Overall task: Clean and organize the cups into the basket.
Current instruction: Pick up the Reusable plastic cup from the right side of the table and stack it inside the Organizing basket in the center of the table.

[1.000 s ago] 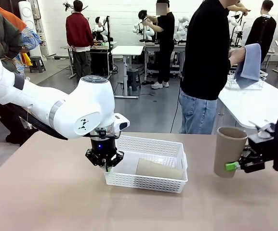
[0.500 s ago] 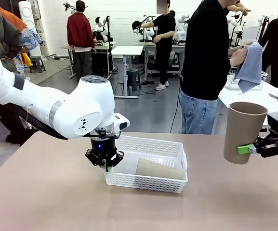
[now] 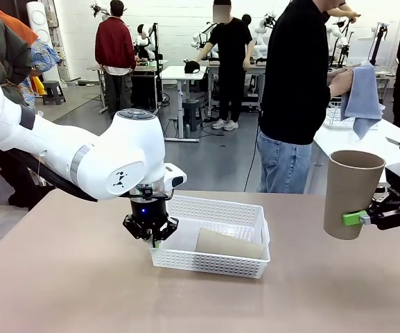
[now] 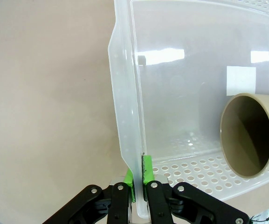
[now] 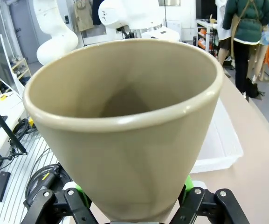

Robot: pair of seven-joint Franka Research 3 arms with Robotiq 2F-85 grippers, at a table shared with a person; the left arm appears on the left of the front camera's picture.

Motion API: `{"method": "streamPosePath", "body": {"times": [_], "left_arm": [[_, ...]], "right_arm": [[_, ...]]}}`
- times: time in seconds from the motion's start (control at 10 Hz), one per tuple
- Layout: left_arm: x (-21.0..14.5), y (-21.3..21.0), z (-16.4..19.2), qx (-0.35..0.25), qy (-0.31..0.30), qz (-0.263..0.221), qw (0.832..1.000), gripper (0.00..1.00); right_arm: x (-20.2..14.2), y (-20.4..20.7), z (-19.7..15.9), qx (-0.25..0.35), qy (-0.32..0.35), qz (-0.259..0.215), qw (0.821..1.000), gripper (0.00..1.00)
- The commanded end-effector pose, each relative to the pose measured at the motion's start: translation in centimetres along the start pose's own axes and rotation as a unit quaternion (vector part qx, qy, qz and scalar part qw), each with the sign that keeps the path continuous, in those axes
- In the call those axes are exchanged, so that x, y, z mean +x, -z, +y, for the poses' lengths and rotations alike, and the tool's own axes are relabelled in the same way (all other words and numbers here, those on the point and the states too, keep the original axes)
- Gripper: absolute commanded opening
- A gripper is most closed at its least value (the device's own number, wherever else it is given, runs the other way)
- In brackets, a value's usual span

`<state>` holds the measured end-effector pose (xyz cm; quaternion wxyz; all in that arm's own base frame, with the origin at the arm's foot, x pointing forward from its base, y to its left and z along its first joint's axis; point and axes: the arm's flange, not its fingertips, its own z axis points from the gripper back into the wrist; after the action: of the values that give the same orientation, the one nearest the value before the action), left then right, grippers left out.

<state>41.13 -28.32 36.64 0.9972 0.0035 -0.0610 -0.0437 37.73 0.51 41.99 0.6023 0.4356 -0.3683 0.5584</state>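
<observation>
My left gripper (image 3: 150, 232) is shut on the left rim of the white lattice basket (image 3: 217, 208); in the left wrist view its green pads (image 4: 147, 169) pinch the basket wall (image 4: 125, 116). One taupe cup (image 3: 227, 244) lies on its side inside the basket, its mouth (image 4: 248, 135) facing the wrist camera. My right gripper (image 3: 350, 218) is shut on a second taupe cup (image 3: 349, 191) and holds it upright in the air to the right of the basket. That cup (image 5: 125, 121) looms large in the right wrist view, mouth up.
A person in black (image 3: 297, 90) stands at the table's far side, holding a blue cloth (image 3: 360, 94). Behind to the right, a white table (image 3: 366, 149) carries a white wire basket (image 3: 337, 116). The brown tabletop (image 3: 82, 291) is bare in front.
My right gripper has lifted the taupe cup higher and a little to the right. The left gripper has stayed clamped on the basket rim. The person's cloth has shifted slightly.
</observation>
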Motion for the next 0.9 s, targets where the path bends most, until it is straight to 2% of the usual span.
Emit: {"method": "streamPosePath", "body": {"times": [0.0,0.1,0.2,0.5,0.8], "left_arm": [[0.0,-0.2,-0.1,-0.003,0.003,-0.007,1.0,0.0],[0.0,-0.2,-0.1,-0.003,0.003,-0.007,1.0,0.0],[0.0,-0.2,-0.1,-0.003,0.003,-0.007,1.0,0.0],[0.0,-0.2,-0.1,-0.003,0.003,-0.007,1.0,0.0],[0.0,-0.2,-0.1,-0.003,0.003,-0.007,1.0,0.0]], "right_arm": [[3.0,1.2,1.5,-0.041,-0.046,0.103,0.993,0.81],[6.2,2.9,1.4,-0.063,-0.056,0.18,0.98,0.81],[9.2,5.0,0.2,-0.065,-0.049,0.235,0.969,0.81],[14.3,11.1,-4.7,-0.038,-0.006,0.324,0.945,0.81],[15.3,17.4,-8.6,-0.015,0.01,0.393,0.92,0.81]]}}
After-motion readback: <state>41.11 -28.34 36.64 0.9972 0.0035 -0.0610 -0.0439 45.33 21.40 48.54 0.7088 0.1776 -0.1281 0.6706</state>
